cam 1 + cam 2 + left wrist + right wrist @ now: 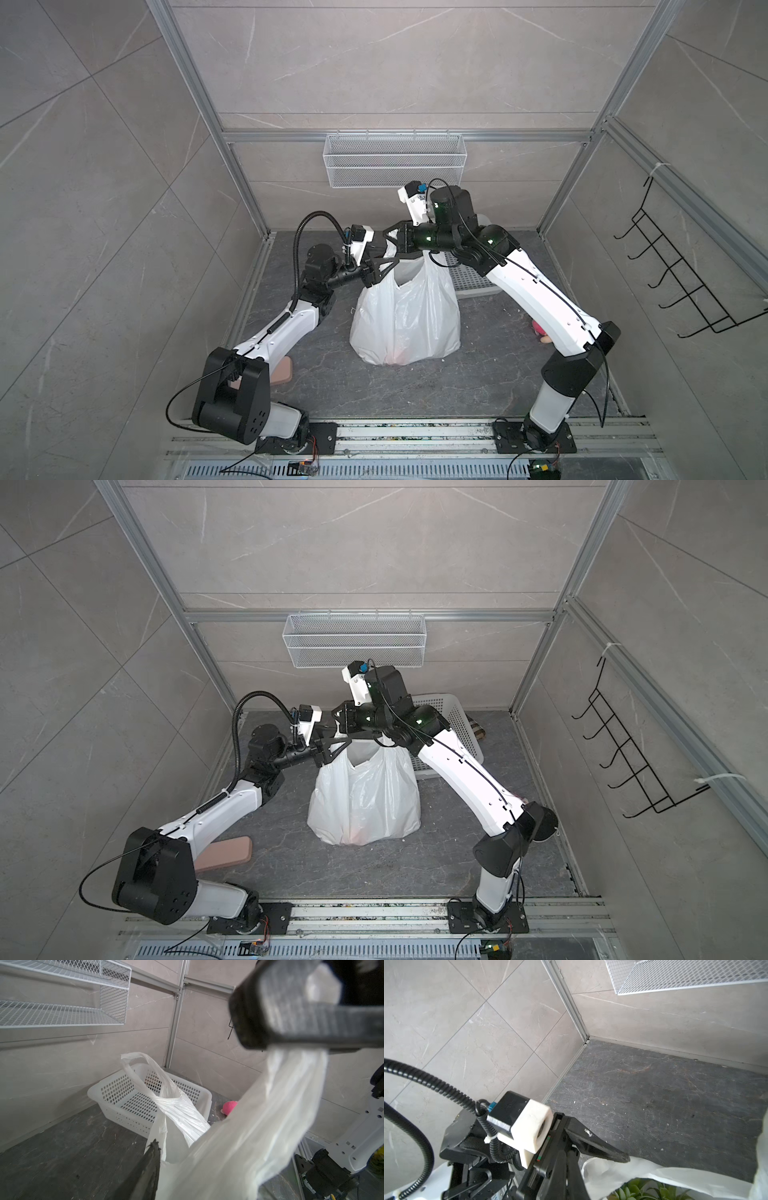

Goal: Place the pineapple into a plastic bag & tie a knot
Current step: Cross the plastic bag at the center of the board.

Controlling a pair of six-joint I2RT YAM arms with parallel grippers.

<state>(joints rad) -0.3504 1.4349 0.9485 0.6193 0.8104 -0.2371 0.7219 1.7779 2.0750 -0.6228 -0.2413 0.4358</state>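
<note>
The white plastic bag (405, 316) stands upright mid-floor in both top views, and both grippers meet at its top. My right gripper (390, 243) is shut on one handle strip (291, 1088), holding it up taut. My left gripper (388, 266) is open just below, with that strip running past its one visible finger (152, 1157). The other handle loop (143, 1072) stands free. Green pineapple leaves (643, 1188) show inside the bag's mouth. The knot is not in view.
A white perforated basket (457, 725) sits behind the bag on the right. A wire mesh shelf (395, 162) hangs on the back wall and a black wire rack (685, 282) on the right wall. A pink toy (229, 1106) and a beige pad (228, 850) lie on the floor.
</note>
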